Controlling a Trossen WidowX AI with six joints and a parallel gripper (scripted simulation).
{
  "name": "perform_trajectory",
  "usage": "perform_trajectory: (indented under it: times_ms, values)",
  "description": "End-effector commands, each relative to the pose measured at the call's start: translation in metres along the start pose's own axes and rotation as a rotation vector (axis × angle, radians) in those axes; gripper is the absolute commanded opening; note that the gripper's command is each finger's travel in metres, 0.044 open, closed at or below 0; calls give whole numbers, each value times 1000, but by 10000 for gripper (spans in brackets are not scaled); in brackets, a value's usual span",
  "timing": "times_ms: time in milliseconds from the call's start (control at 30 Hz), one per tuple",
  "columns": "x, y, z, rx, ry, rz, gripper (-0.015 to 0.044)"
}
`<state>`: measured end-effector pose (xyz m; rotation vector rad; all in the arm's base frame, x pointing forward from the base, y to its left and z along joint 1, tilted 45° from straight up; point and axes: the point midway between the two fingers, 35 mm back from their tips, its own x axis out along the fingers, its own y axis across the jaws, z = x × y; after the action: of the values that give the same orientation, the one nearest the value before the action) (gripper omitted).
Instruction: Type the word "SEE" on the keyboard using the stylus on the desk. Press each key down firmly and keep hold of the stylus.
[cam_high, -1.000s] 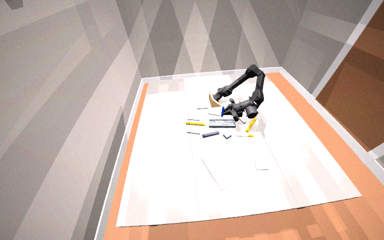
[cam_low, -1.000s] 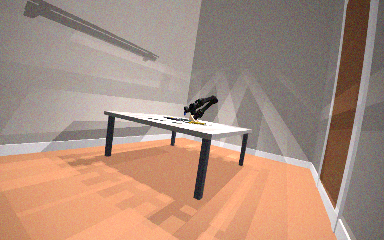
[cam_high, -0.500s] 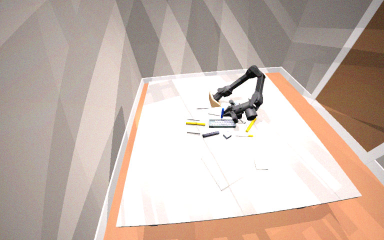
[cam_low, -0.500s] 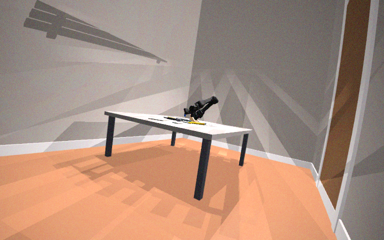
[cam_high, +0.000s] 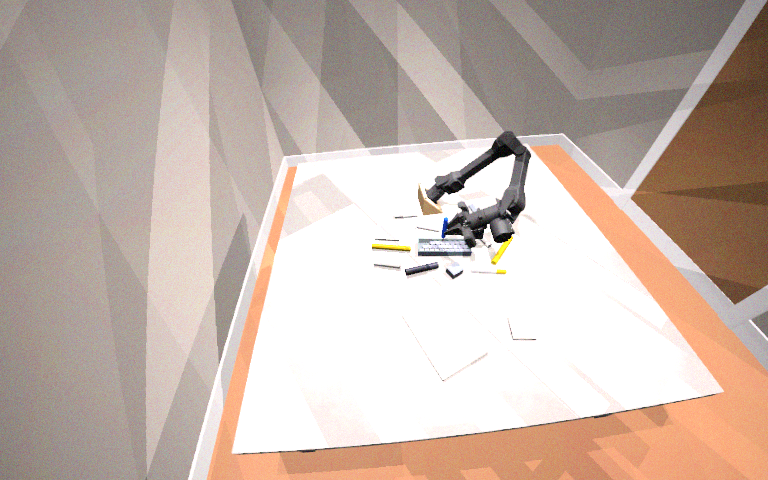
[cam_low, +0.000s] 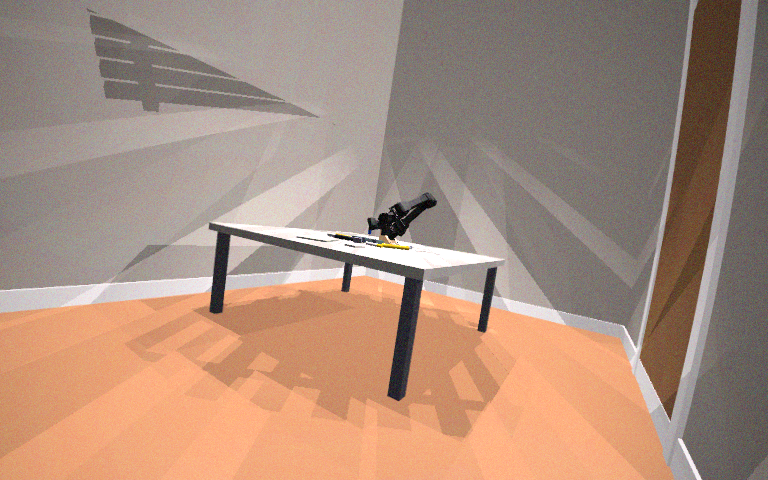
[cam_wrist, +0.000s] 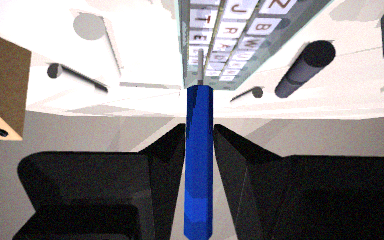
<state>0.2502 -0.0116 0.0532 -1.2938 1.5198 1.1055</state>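
Note:
My gripper (cam_high: 447, 230) (cam_low: 371, 225) (cam_wrist: 199, 130) is shut on the blue stylus (cam_high: 444, 226) (cam_low: 369, 232) (cam_wrist: 199, 165). The stylus's thin grey tip points away from the fingers. The keyboard (cam_high: 444, 249) (cam_wrist: 254, 44) lies beyond the tip in the wrist view, its rows running away from me. There the tip overlaps the keyboard's left key row, over the key just past the E key (cam_wrist: 199, 37), and partly hides that key. I cannot tell whether the tip touches a key. In the top view the stylus stands nearly upright at the keyboard's back edge. The S key is not clearly readable.
A wooden stand (cam_high: 425, 202) (cam_wrist: 14, 90) is behind the keyboard. A black marker (cam_high: 421, 268) (cam_wrist: 305, 69) and a dark block (cam_high: 454, 271) lie in front of it. Yellow markers (cam_high: 390, 247) (cam_high: 501, 251) lie at either side. Several thin pens lie around on the white table (cam_high: 339, 350) (cam_low: 453, 260).

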Motion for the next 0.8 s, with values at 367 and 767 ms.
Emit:
perform_trajectory:
  times_ms: [367, 767]
  values:
    - [3, 0, 6, 3, -4, 0, 81]
    - [6, 0, 10, 3, -5, 0, 81]
